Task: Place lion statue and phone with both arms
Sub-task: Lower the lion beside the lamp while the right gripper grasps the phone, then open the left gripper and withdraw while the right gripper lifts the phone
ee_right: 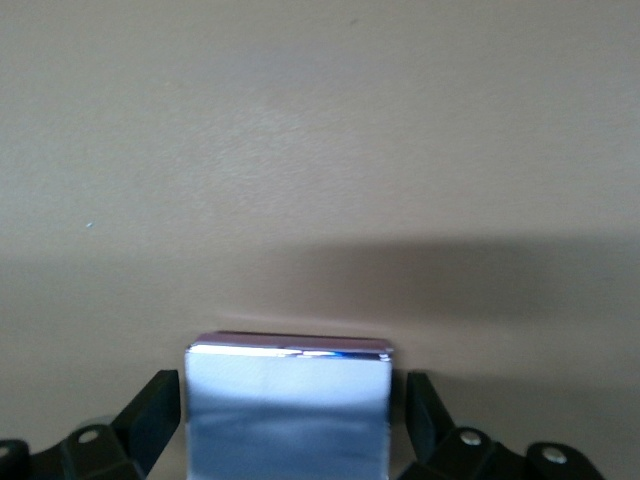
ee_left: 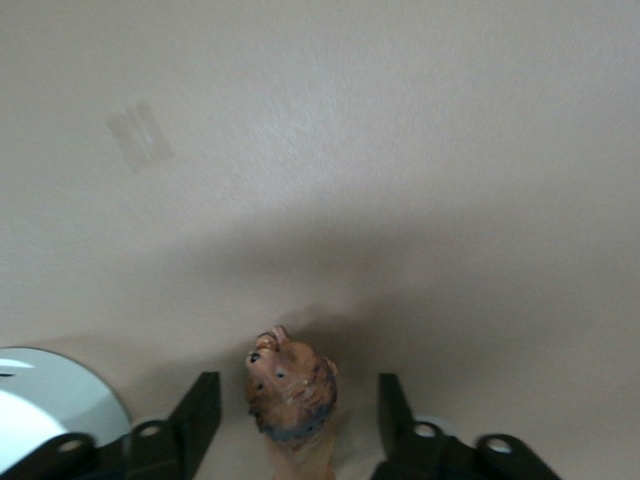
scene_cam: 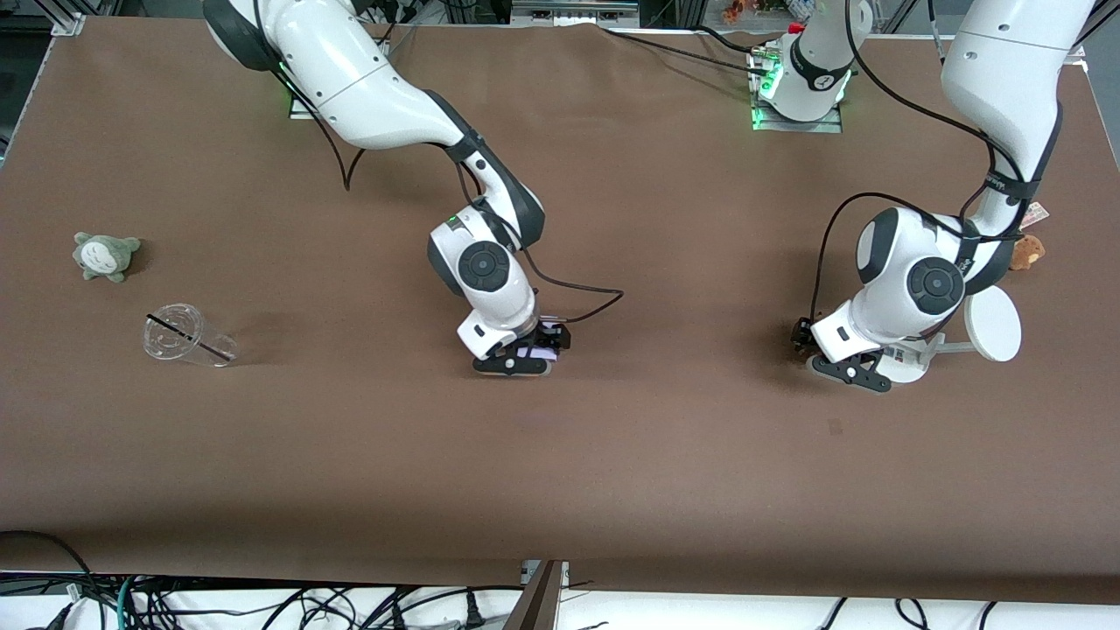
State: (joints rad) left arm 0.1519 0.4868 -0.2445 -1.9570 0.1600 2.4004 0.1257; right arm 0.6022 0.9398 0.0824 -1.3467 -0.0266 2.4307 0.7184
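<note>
1. My left tool point(ee_left: 295, 420) is low over the worktop point(scene_cam: 665, 455), just beside the white stand point(scene_cam: 993, 324); the lion statue point(ee_left: 292, 395) sits between its spread fingers, untouched.
2. My right tool point(ee_right: 290, 420), mid-worktop, brackets the phone point(ee_right: 288, 410); it is open, not gripping.

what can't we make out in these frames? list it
- Lion statue: the left wrist view shows only its head and mane between the left gripper fingers; the frame edge cuts off the body. In the front view the arm hides it.
- Phone: its lower part is cut off in the right wrist view; only a sliver shows under the right gripper in the front view.
- Brown plush: mostly hidden by the left arm.
</note>
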